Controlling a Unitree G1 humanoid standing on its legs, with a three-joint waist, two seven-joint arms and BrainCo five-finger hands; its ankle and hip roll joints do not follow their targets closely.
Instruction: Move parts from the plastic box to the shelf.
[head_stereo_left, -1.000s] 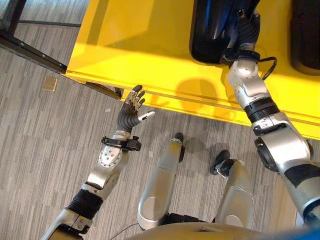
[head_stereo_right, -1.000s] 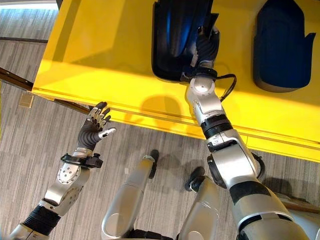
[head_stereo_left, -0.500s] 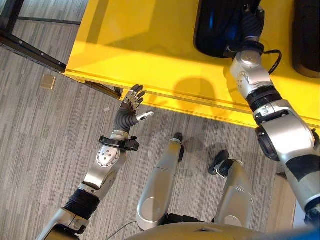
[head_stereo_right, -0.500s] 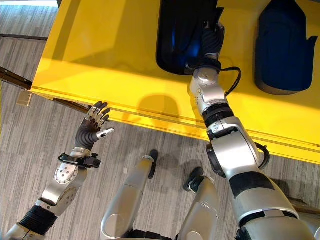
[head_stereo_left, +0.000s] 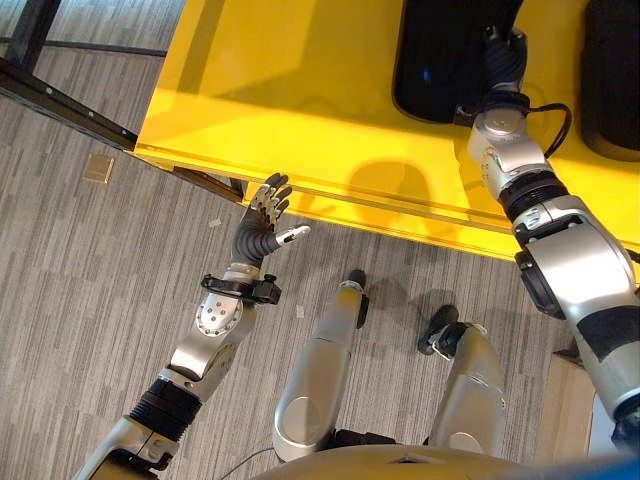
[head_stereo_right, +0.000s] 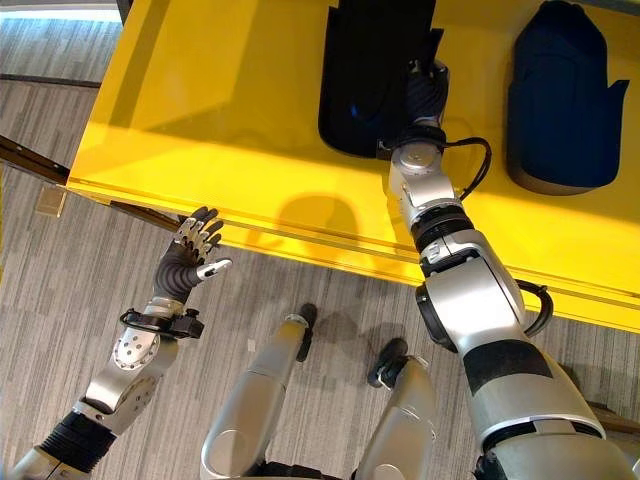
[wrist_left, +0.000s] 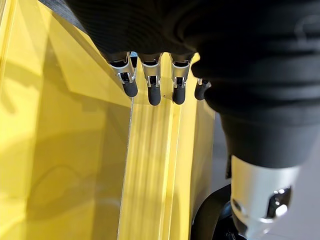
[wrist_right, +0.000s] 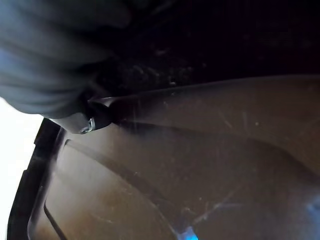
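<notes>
my right hand (head_stereo_right: 425, 92) lies on the dark plastic part (head_stereo_right: 375, 75) on the yellow shelf (head_stereo_right: 230, 110), at the part's near right corner; whether my fingers are curled on it i cannot tell. the part is a smooth, glossy black moulding, its long axis running from the shelf's near edge toward the far edge. a second dark part (head_stereo_right: 560, 100) sits well apart toward the shelf's right edge. my left hand (head_stereo_left: 262, 222) hangs with fingers spread, just off the shelf's near edge, over grey striped floor (head_stereo_left: 90, 290).
</notes>
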